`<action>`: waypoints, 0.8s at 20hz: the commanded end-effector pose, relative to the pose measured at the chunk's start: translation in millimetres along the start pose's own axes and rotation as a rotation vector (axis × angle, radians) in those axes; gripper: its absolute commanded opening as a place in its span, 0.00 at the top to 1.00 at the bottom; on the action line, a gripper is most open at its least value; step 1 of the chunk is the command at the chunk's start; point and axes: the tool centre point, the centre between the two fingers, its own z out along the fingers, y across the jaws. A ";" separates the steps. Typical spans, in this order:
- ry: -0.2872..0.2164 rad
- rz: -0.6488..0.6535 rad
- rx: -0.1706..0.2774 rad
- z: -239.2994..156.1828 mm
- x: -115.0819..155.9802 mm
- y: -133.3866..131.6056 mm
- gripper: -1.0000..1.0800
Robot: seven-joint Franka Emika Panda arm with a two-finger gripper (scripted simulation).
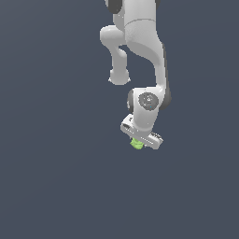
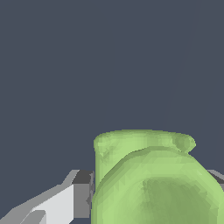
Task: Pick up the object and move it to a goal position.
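The lime-green block [image 1: 137, 143] is tiny and chunky and peeks out just under the white gripper [image 1: 138, 143] of the Panda arm, in the middle of the exterior view. In the wrist view the block [image 2: 153, 179] fills the space between the fingers, with one finger [image 2: 65, 203] pressed against its side and the other barely showing at the frame's edge. The gripper is shut on the block. Whether the block rests on the floor or hangs above it cannot be told.
The white arm [image 1: 140, 51] comes down from the top of the exterior view. A plain dark grey-blue floor [image 1: 56, 186] lies all around, with no other objects or goal marker in sight.
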 end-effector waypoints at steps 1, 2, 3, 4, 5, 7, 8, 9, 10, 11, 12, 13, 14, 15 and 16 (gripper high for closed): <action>0.001 0.001 0.000 -5.3 0.6 4.8 1.00; 0.001 0.001 0.000 -8.1 0.7 7.6 1.00; 0.001 0.001 0.000 -11.2 0.8 10.7 1.00; 0.001 0.001 0.000 -14.8 0.9 14.2 1.00; 0.001 0.001 0.000 -18.8 1.0 18.1 1.00; 0.000 0.001 0.001 -27.9 1.4 27.2 1.00; 0.000 0.001 0.001 -33.1 1.6 32.3 1.00; 0.000 0.001 0.001 -38.7 1.8 37.8 1.00; 0.000 0.001 0.001 -44.7 2.0 43.6 1.00; 0.000 0.001 0.001 -51.1 2.3 50.1 1.00; 0.000 0.001 0.001 -58.0 2.6 56.8 1.00; 0.000 0.001 0.001 -65.3 2.9 63.9 1.00; 0.000 0.001 0.001 -73.0 3.2 71.4 1.00; -0.001 0.001 0.002 -80.8 3.6 79.1 1.00; -0.001 0.001 0.002 -88.7 3.9 86.7 1.00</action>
